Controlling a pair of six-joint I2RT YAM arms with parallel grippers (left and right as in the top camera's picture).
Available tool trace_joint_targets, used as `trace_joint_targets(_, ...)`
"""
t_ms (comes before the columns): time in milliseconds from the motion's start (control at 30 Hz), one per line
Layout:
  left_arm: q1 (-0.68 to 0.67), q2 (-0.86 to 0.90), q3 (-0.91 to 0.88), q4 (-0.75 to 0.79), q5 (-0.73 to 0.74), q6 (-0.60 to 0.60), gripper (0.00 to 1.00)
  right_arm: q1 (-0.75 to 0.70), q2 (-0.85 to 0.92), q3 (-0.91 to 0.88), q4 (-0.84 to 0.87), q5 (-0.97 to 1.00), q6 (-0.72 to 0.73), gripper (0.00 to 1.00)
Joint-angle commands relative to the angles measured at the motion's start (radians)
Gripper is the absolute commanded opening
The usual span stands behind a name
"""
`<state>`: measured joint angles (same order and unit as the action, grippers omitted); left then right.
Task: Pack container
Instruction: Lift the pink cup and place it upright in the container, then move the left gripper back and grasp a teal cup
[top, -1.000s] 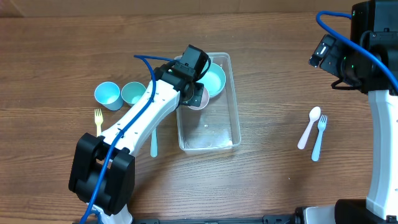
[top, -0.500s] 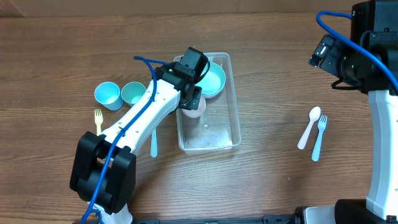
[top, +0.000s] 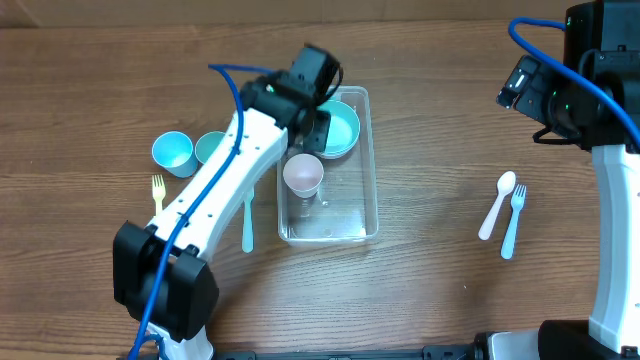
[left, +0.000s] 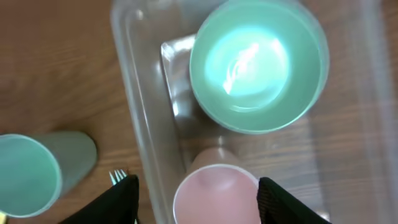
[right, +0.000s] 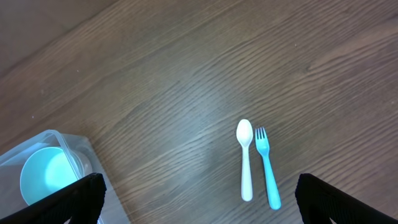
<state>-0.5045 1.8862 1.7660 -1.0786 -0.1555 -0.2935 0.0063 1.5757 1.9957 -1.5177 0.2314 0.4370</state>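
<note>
The clear container (top: 368, 205) lies at the table's middle. A light-blue bowl (top: 342, 128) sits in its far end and a pink cup (top: 303, 174) stands upright near its middle. My left gripper (top: 318, 125) hovers over the container's far left part, still opening. In the left wrist view the pink cup (left: 216, 196) shows below and between the black fingers (left: 118, 200), which are apart from it, with the bowl (left: 258, 62) beyond. My right gripper (right: 208, 205) is open and empty, high at the far right.
Two blue cups (top: 172, 153) (top: 211, 148), a yellow fork (top: 157, 192) and a light-blue utensil (top: 247, 226) lie left of the container. A white spoon (top: 497, 204) and a blue fork (top: 513, 221) lie on the right side.
My left gripper is opening and has let go of the pink cup and drawn up. The cup now stands free in the container, which shifted slightly left. The right arm held still.
</note>
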Motion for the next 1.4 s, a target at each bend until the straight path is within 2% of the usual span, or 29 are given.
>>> trace_joint_targets(0,0.009,0.002,0.140,-0.097,-0.053,-0.066,0.63,-0.002,-0.008,0.006,0.005,0.000,0.002,1.00)
trace_joint_targets(100,0.055,0.002,0.153,-0.195,-0.099,-0.119,0.62,-0.002,-0.008,0.006,0.005,0.000,0.002,1.00)
trace_joint_targets(133,0.112,0.003,0.131,-0.241,-0.099,-0.119,0.62,-0.002,-0.008,0.006,0.005,0.000,0.002,1.00)
trace_joint_targets(267,0.217,0.003,0.087,-0.246,-0.081,-0.106,0.61,-0.002,-0.008,0.006,0.005,0.000,0.002,1.00)
trace_joint_targets(367,0.286,0.003,0.048,-0.191,0.071,0.056,0.61,-0.002,-0.008,0.006,0.005,0.000,0.002,1.00)
trace_joint_targets(467,0.302,0.003,-0.044,-0.127,0.079,0.109,0.57,-0.002,-0.008,0.006,0.005,0.000,0.002,1.00)
trace_joint_targets(567,0.300,0.003,-0.162,-0.046,0.079,0.114,0.50,-0.002,-0.008,0.006,0.005,0.000,0.002,1.00)
trace_joint_targets(633,0.301,0.003,-0.226,0.004,0.079,0.114,0.50,-0.002,-0.008,0.006,0.005,0.000,0.002,1.00)
trace_joint_targets(700,0.302,0.003,-0.268,0.034,0.074,0.115,0.51,-0.002,-0.008,0.006,0.005,0.000,0.002,1.00)
trace_joint_targets(900,0.302,0.005,-0.315,0.119,0.062,0.143,0.69,-0.002,-0.008,0.006,0.005,0.000,0.002,1.00)
trace_joint_targets(1000,0.302,0.005,-0.357,0.186,0.053,0.160,0.70,-0.002,-0.008,0.006,0.005,0.000,0.002,1.00)
trace_joint_targets(1033,0.302,0.005,-0.366,0.201,0.048,0.160,0.67,-0.002,-0.008,0.006,0.005,0.000,0.002,1.00)
trace_joint_targets(1067,0.302,0.005,-0.370,0.213,0.036,0.161,0.56,-0.002,-0.008,0.006,0.005,0.000,0.002,1.00)
trace_joint_targets(1100,0.302,0.005,-0.370,0.217,0.017,0.161,0.49,-0.002,-0.008,0.006,0.005,0.000,0.002,1.00)
trace_joint_targets(1200,0.302,0.005,-0.369,0.217,-0.011,0.168,0.34,-0.002,-0.008,0.006,0.005,0.000,0.002,1.00)
trace_joint_targets(1267,0.302,0.004,-0.352,0.211,-0.010,0.167,0.18,-0.002,-0.008,0.006,0.005,0.000,0.002,1.00)
trace_joint_targets(1333,0.302,0.004,-0.314,0.191,-0.009,0.167,0.08,-0.002,-0.008,0.006,0.005,0.000,0.002,1.00)
trace_joint_targets(1367,0.302,0.004,-0.296,0.181,-0.009,0.167,0.07,-0.002,-0.008,0.006,0.005,0.000,0.002,1.00)
